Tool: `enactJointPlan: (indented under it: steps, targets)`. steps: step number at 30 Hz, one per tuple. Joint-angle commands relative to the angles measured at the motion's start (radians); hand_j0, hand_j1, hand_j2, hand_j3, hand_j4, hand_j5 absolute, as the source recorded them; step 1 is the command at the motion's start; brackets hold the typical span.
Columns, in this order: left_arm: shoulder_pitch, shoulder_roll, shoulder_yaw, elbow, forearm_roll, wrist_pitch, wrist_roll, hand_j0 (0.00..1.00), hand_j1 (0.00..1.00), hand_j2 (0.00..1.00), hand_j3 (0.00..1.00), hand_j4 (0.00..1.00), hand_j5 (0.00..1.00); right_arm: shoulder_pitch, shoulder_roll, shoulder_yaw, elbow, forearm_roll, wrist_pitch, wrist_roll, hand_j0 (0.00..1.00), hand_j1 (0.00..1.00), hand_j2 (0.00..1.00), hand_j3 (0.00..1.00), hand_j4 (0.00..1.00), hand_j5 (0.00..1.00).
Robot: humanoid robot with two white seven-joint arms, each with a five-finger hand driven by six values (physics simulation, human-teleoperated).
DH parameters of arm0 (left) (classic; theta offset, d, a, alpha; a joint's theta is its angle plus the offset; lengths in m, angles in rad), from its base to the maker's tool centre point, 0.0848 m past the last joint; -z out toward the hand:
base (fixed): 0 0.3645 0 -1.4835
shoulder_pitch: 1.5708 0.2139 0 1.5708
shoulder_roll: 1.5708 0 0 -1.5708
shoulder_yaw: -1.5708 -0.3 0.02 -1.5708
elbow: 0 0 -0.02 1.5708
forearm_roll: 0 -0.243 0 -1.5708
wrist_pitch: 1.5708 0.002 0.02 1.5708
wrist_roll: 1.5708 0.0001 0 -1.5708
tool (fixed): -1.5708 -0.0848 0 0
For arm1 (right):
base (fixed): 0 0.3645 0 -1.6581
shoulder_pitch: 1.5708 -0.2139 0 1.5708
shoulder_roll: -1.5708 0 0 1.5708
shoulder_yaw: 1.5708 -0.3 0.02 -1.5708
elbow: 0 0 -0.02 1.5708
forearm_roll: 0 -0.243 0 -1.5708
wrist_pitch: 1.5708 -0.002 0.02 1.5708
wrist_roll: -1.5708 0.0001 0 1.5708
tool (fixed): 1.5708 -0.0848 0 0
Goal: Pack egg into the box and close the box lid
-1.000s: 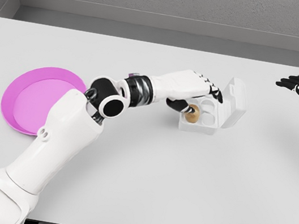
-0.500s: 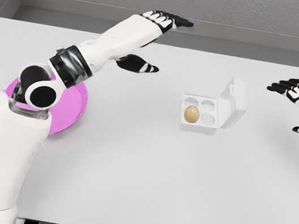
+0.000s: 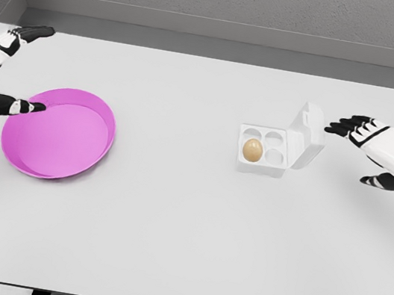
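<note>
A white egg box (image 3: 279, 147) lies open right of the table's middle, its lid (image 3: 309, 135) tilted up on the right side. A brown egg (image 3: 252, 150) sits in the front left cup; the other cups are empty. My right hand (image 3: 367, 149) hovers open just right of the lid, fingers spread toward it, not touching. My left hand (image 3: 16, 64) is at the far left edge, open, its thumb over the rim of the pink plate (image 3: 59, 132).
The pink plate holds nothing and sits at the left of the white table (image 3: 180, 251). A grey wall runs along the table's far edge.
My left arm let go of the egg in the box, then swung away to the far left edge. My right hand moved left toward the box lid.
</note>
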Motion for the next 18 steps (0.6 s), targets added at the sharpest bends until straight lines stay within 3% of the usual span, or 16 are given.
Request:
enactJointPlan:
  steps: [1,3,18]
  targets:
    - [0.002,0.008,-0.010,0.035,-0.028,-0.001,0.000,1.00,1.00,1.00,1.00,1.00,1.00,0.002,-0.002,0.001,-0.020,-0.006,0.001,-0.001,1.00,1.00,1.00,1.00,1.00,1.00]
    - [0.032,0.006,-0.030,0.024,-0.092,-0.001,0.000,1.00,1.00,1.00,1.00,1.00,1.00,0.006,-0.004,0.001,-0.020,-0.006,0.001,-0.001,1.00,1.00,1.00,1.00,1.00,1.00]
    - [0.038,0.002,-0.024,0.020,-0.092,-0.001,0.000,1.00,1.00,1.00,1.00,1.00,1.00,-0.006,0.019,-0.005,0.109,0.020,0.001,-0.001,1.00,1.00,1.00,1.00,1.00,1.00]
